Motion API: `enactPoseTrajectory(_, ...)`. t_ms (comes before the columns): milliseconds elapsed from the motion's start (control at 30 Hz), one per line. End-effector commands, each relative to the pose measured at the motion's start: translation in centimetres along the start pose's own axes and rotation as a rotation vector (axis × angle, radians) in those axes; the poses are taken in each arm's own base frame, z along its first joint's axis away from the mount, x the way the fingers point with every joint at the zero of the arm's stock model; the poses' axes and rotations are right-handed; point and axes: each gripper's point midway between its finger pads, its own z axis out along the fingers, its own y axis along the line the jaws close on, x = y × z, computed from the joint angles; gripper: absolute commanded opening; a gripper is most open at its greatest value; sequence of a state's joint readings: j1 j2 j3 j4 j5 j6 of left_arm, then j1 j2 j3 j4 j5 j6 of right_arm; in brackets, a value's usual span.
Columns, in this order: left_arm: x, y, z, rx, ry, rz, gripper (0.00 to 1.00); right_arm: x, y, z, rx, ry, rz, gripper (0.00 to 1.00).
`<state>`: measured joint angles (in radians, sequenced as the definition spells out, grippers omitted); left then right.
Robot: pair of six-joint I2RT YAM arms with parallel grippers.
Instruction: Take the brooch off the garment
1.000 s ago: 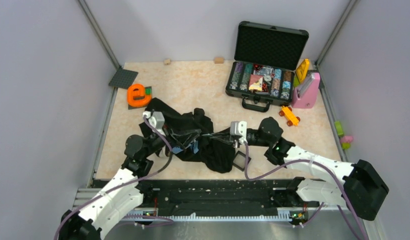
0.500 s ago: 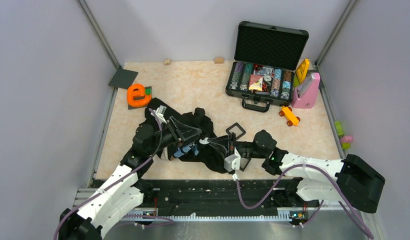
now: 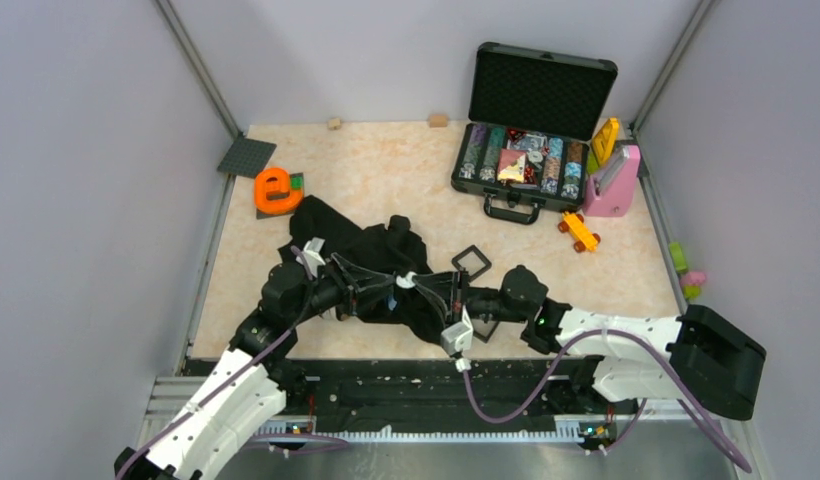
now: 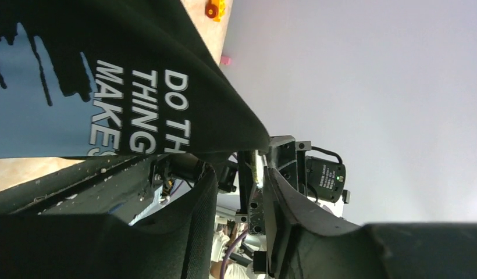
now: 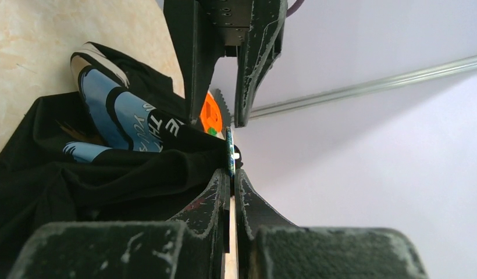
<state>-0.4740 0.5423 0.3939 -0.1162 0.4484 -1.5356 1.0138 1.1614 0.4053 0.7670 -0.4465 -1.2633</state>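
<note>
The garment [image 3: 386, 255], a black top with a blue and white print, lies bunched mid-table; it also shows in the left wrist view [image 4: 137, 58] and the right wrist view [image 5: 108, 174]. The brooch [image 5: 230, 152] shows edge-on as a thin teal disc at the garment's fold. My right gripper [image 5: 231, 171] is shut on it; from above this gripper [image 3: 418, 287] sits over the garment's middle. My left gripper [image 3: 381, 285] faces it tip to tip, open, its fingers [image 5: 192, 70] just above the fold. In its own view the left gripper [image 4: 239, 168] is empty under the cloth.
A square black frame [image 3: 471, 262] lies right of the garment, another [image 3: 483, 325] by my right wrist. An open black case [image 3: 531, 150] stands at back right beside a pink block [image 3: 611, 185] and an orange toy car [image 3: 580, 232]. An orange letter [image 3: 276, 190] and grey plate [image 3: 246, 157] sit at back left.
Both grippers have closed in on each other over the garment's middle. My right wrist has rolled over, its camera now low. The left arm has dropped.
</note>
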Motion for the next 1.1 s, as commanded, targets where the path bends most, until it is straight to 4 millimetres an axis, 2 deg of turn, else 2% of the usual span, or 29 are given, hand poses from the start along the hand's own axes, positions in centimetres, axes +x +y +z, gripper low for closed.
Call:
enactPoseTrajectory(0,0.5,0.2,0.3,0.009,0.044,-0.087,0.37,-0.9,-0.9,0.7,0.013,-0.022,-0.056,0.00)
enactPoseTrajectory(200,1.4,1.1,1.2,-0.036,0.128,-0.097,0.38,-1.0,-0.4,0.9,0.002,-0.025,-0.058,0.00)
enactPoseTrajectory(300,1.3,0.7,1.6,-0.017,0.141,-0.085,0.37,-1.0,-0.2,1.1,-0.006,-0.027,-0.060,0.00)
enactPoseTrajectory(567,1.5,0.4,1.8,0.002,0.158,-0.052,0.00,-1.0,0.4,1.3,-0.024,-0.028,-0.040,0.00)
enactPoseTrajectory(633,1.5,0.5,1.8,0.009,0.161,-0.013,0.00,-1.2,0.5,1.1,-0.012,-0.041,-0.006,0.17)
enactPoseTrajectory(700,1.0,0.8,1.8,-0.001,0.132,0.042,0.00,-1.8,0.4,0.8,0.015,-0.062,0.103,0.28)
enactPoseTrajectory(767,0.5,0.7,1.8,0.014,0.099,0.138,0.00,-2.1,0.1,0.5,0.038,-0.058,0.283,0.39)
enactPoseTrajectory(867,0.5,-0.1,1.8,0.051,0.102,0.322,0.00,-1.5,-2.0,-0.2,0.177,0.010,0.696,0.51)
enactPoseTrajectory(933,0.8,-1.2,1.9,0.075,0.137,0.465,0.00,-1.3,-3.3,-0.7,0.231,0.069,0.930,0.56)
enactPoseTrajectory(1000,0.7,-0.6,2.1,0.023,0.164,0.510,0.00,-1.3,-3.9,-1.0,0.270,0.112,1.148,0.64)
enactPoseTrajectory(1067,0.9,-0.7,2.3,0.021,0.200,0.546,0.00,-1.4,-3.7,-0.9,0.271,0.175,1.334,0.66)
